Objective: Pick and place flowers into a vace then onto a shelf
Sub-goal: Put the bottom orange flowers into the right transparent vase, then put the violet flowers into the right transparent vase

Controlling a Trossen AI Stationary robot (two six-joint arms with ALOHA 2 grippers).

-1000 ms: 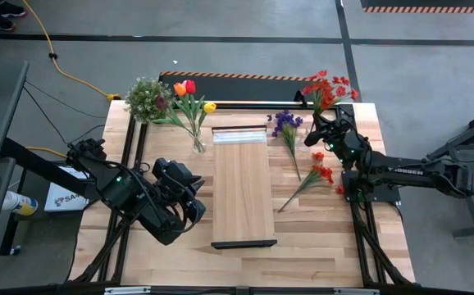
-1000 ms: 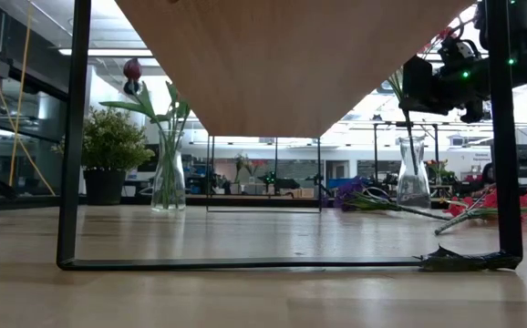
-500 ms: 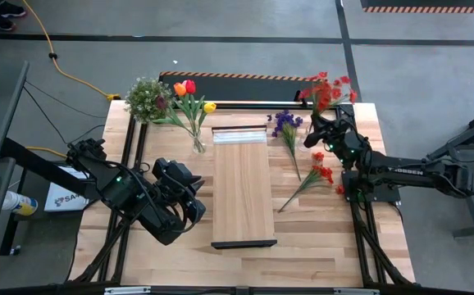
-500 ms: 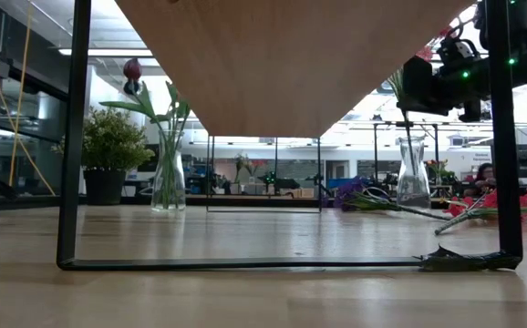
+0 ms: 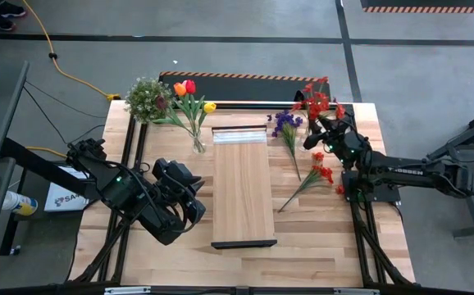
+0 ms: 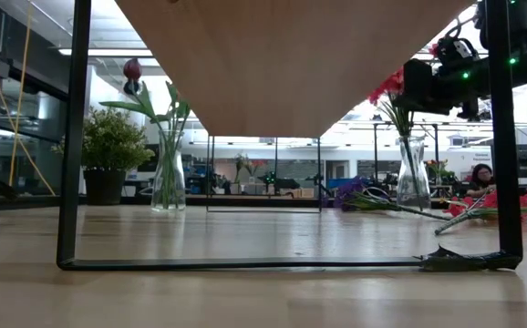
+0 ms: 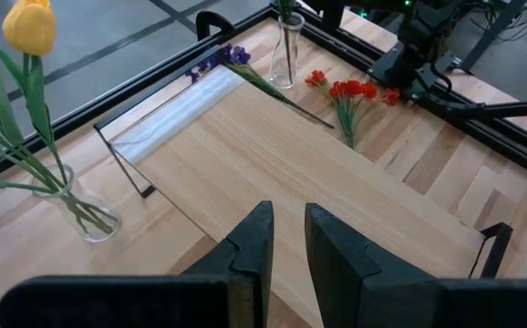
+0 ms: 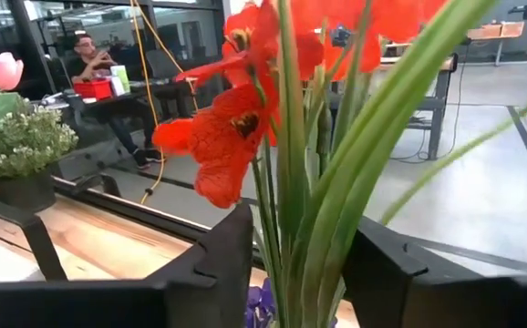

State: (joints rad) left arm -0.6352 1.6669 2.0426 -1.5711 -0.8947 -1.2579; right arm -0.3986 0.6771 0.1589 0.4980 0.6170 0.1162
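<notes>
My right gripper [image 5: 317, 129] hovers at the table's far right over a glass vase [image 6: 413, 178], open, its fingers either side of a red spray's stems [image 8: 291, 228]. The spray [image 5: 313, 98] stands in that vase, its blossoms [image 6: 387, 87] above the neck. My left gripper [image 7: 286, 237] waits above the table's near left, slightly open, holding nothing. A second vase [image 5: 198, 146] at the far left holds tulips [image 5: 186, 88]. The pale shelf [image 5: 242, 184] stands mid-table. A purple sprig [image 5: 286, 127] and another red spray [image 5: 315, 176] lie on the tabletop right of it. My right gripper stands open around the red spray's stems [image 8: 286, 246], level with them. A gap shows beside one finger [image 8: 227, 264]; whether the other finger [image 8: 373, 264] touches the leaves I cannot tell. The stems stand upright, their lower ends in the glass vase.
A bushy potted plant [image 5: 148, 98] stands at the far left corner. The shelf's dark end frames [image 6: 72, 137] rise from the tabletop. Bare wood lies along the near edge. People sit in the room beyond the table.
My right gripper has opened while staying in place. The red spray has dropped into the vase below it and leaned toward the table's left; its blossoms now show lower, just above the vase's neck.
</notes>
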